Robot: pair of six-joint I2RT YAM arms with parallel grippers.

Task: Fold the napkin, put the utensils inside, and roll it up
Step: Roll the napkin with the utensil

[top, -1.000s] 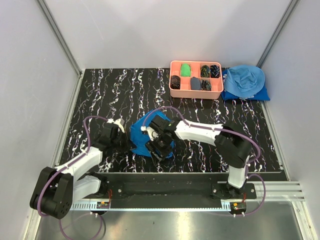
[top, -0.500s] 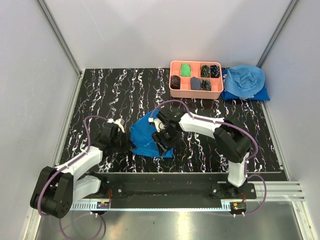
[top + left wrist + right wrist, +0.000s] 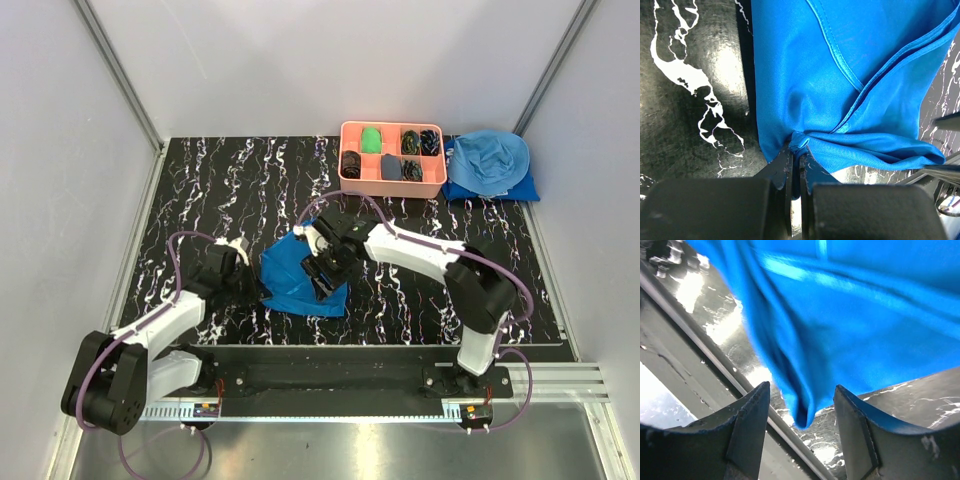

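Note:
The royal-blue napkin (image 3: 290,280) lies crumpled on the black marbled table, near the front middle. My left gripper (image 3: 243,281) is at its left edge, shut on a pinched corner of the cloth (image 3: 799,142). My right gripper (image 3: 325,272) hangs over the napkin's right part, jaws open and empty. In the right wrist view a fold of the napkin (image 3: 810,410) sits between the two fingers (image 3: 747,420) without being held. The fork and spoon are out of view.
A pink compartment tray (image 3: 391,158) holding small dark and green items stands at the back right. A paler sky-blue heap of cloth (image 3: 488,165) lies right of it. Grey walls enclose the table; a metal rail (image 3: 330,372) runs along the front edge.
My right gripper has moved back and a little to the right over the napkin. The cloth has shifted slightly. My left gripper has stayed put, still holding the corner.

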